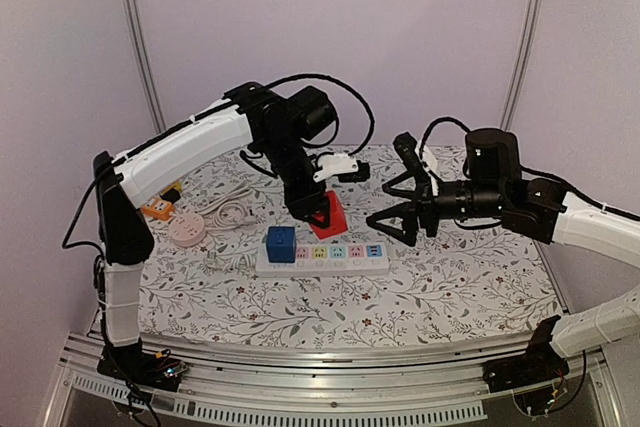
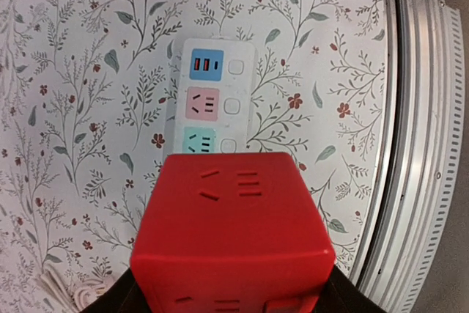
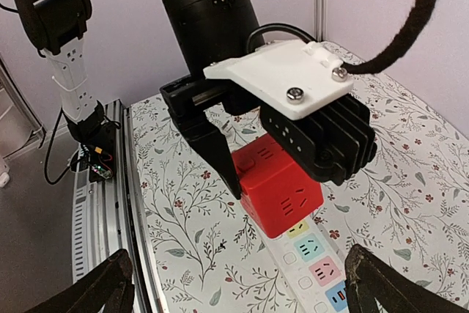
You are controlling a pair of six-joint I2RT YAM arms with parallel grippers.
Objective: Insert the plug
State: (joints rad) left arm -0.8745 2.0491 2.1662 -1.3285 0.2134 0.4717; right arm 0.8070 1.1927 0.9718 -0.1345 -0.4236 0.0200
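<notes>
Now the left gripper is clamped on the red cube plug at the power strip; right gripper spread wide nearby.

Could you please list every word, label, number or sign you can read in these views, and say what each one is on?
No readable text in any view.
On the red cube plug: only moulded socket slots, no lettering.
On the power strip: coloured socket faces and blank buttons, no words visible.
On the blue cube: too small to tell any marking.
On the orange box: a pale mark, too small to read.
</notes>
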